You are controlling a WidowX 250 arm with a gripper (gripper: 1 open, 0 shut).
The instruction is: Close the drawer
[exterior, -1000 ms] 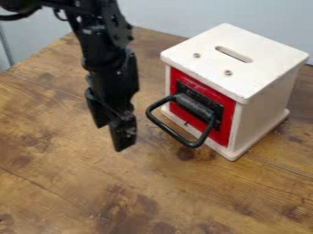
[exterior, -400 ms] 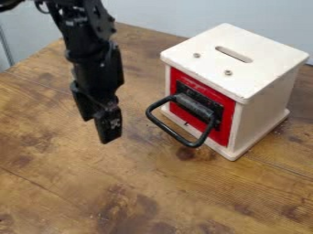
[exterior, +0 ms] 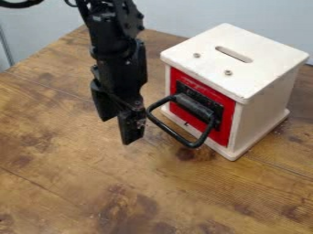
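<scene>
The drawer shows its black front plate set in the red face of a pale wooden box at the right. Its large black loop handle sticks out toward the front left, low over the table. My black gripper hangs pointing down just left of the handle, fingers open and nothing between them. The nearer finger stands close beside the loop's left end; I cannot tell whether they touch. How far the drawer stands out of the box is hard to judge.
The wooden table stretches to the left and front. A pale wall and the table's far edge lie behind the arm. The box has a slot and two small screw heads in its top.
The gripper swung left away from the handle, then came back right; it now stands slightly nearer the loop than a second ago. The drawer and box have not moved.
</scene>
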